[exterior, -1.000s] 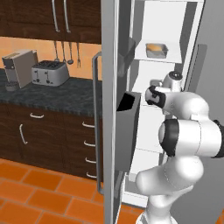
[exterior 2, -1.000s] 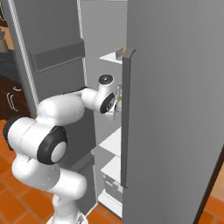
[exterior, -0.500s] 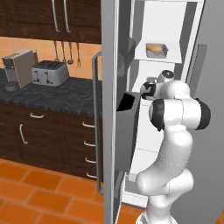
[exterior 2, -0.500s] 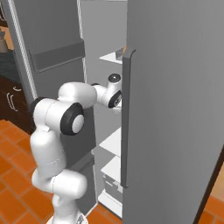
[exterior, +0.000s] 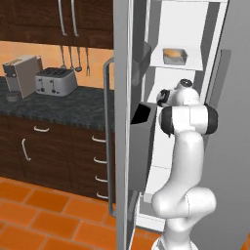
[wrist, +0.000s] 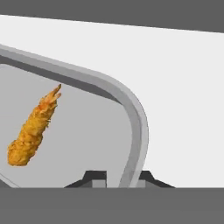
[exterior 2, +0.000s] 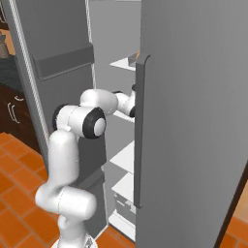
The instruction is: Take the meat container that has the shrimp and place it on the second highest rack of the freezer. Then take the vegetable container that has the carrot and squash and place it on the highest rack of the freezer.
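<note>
The gripper (wrist: 117, 177) straddles the rim of the meat container (wrist: 135, 127), fingertips (wrist: 94, 176) one each side, not yet closed on that thin wall. The shrimp (wrist: 33, 129) lies inside, up and left of the tips. The container sits on a white freezer (exterior: 122, 73) shelf. It looks a light, rigid tray, probably slick: the rim is the sensible hold.

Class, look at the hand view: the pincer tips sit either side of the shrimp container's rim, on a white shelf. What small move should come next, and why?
Probably close the pincer to grip the rim. The meat container seems to lie flat on the white shelf with the shrimp inside, so it looks ready to be picked up. The tips do not grip the rim yet.
</note>
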You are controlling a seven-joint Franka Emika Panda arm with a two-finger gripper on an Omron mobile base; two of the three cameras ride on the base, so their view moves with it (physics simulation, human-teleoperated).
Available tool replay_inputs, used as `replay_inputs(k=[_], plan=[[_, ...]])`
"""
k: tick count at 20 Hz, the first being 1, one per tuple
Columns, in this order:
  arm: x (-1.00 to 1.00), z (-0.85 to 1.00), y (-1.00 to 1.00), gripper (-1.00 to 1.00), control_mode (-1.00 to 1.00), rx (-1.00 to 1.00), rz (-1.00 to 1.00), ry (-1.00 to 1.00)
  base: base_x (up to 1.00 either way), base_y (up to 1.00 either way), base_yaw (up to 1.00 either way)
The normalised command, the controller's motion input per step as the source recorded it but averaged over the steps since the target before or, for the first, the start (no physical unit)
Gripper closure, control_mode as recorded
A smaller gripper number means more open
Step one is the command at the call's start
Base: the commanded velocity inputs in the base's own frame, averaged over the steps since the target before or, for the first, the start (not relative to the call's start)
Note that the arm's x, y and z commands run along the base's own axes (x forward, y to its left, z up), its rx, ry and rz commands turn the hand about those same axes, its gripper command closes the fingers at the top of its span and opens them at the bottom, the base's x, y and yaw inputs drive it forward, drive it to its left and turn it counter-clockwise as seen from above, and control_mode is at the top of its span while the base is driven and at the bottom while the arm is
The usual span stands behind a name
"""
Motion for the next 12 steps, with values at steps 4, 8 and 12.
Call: replay_inputs(k=[4,8,12], plan=[[0.39,-0.44,-0.14,1.00,-1.00,-0.02,0.00,0.19,0.00,0.00,0.00],[-0.48,-0.04,0.00,-1.00,-1.00,0.00,0.00,-0.08,0.00,0.00,0.00],[-1.00,-0.50,0.01,-1.00,-1.00,-0.01,0.00,-0.30,0.00,0.00,0.00]])
